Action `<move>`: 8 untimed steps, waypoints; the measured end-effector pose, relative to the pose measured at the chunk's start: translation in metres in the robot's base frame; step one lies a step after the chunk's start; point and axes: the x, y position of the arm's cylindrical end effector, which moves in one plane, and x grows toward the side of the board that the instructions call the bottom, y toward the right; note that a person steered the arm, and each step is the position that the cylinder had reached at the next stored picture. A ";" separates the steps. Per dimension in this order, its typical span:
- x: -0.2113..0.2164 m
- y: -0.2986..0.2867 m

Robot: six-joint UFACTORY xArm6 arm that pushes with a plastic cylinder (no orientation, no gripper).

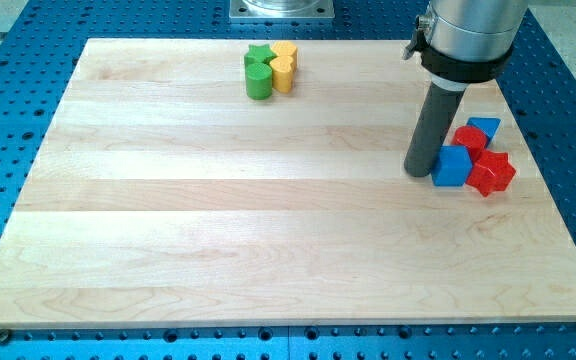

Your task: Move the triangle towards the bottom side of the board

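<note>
Our rod, gripperless, rests my tip (pixel 422 173) on the wooden board (pixel 268 230) touching the left face of a blue block (pixel 451 166), apparently a cube, wedged against a red block (pixel 469 139), red star (pixel 491 173) and blue block behind (pixel 485 128); light, rigid, slippery, best pushed from its top edge.

My arm comes down from the view's top right. It has a wide silver part with a black ring under it. Below that hangs my straight dark rod. It stands upright. My tip (pixel 420 172) rests low on the right side of the view.
</note>
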 end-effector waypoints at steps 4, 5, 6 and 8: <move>-0.083 -0.031; -0.142 -0.008; -0.156 0.031; -0.086 0.084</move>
